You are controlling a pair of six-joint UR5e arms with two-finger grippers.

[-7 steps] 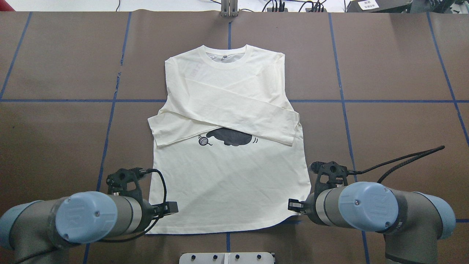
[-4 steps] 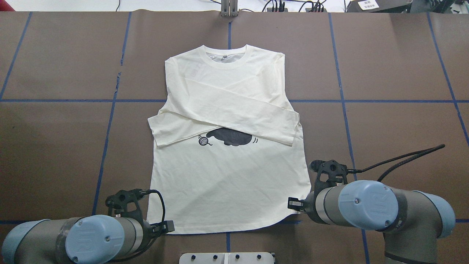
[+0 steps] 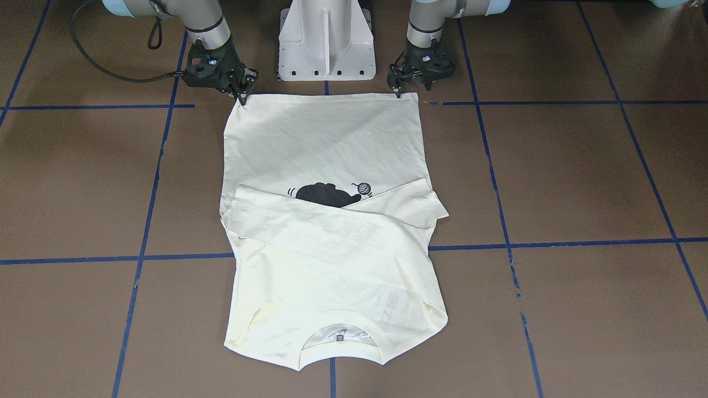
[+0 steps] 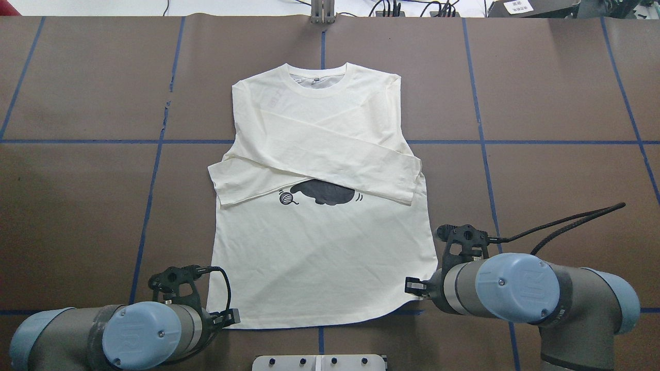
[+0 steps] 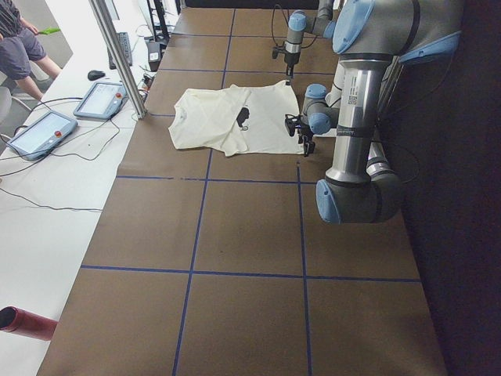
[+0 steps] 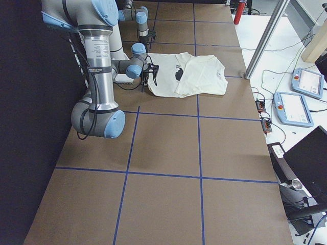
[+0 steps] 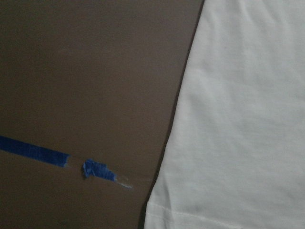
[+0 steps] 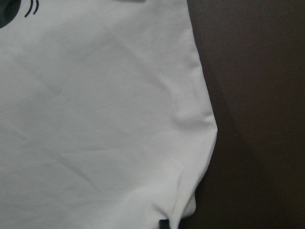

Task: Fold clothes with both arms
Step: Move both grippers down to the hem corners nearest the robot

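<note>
The cream shirt (image 4: 319, 257) lies flat, front up, in the middle of the brown bench (image 4: 557, 93). In the overhead view its collar (image 4: 317, 85) is toward the top of the frame and its hem (image 4: 319, 325) toward the bottom. The hem runs close along a blue tape line (image 4: 361, 319), and a strip of bench separates it from the white pedestal (image 4: 319, 363) at lower centre. Both sleeves (image 4: 330, 154) are folded across the chest and cross each other. The cuff at centre left pokes a little past the body's side edge. The sleeves cover the top of the black cat print (image 4: 330, 193), and the yarn ball (image 4: 284, 197) shows just to its left. The left claw (image 3: 412, 87) is at the upper right corner of the cloth in the front-facing view, its fingers spread apart and straddling that hem corner. The right claw (image 3: 242, 95) is at the upper left corner there and looks pinched together on the corner of the hem, which rises slightly to meet it. The side edges of the shirt bend in below the shoulders, then flare out toward the hem, bowing out slightly low on the right of the overhead frame. Broad brown bench surface shows on both sides of the shirt and beyond the collar. The left arm (image 4: 139, 335) and right arm (image 4: 515, 288) enter from the lower corners.
</note>
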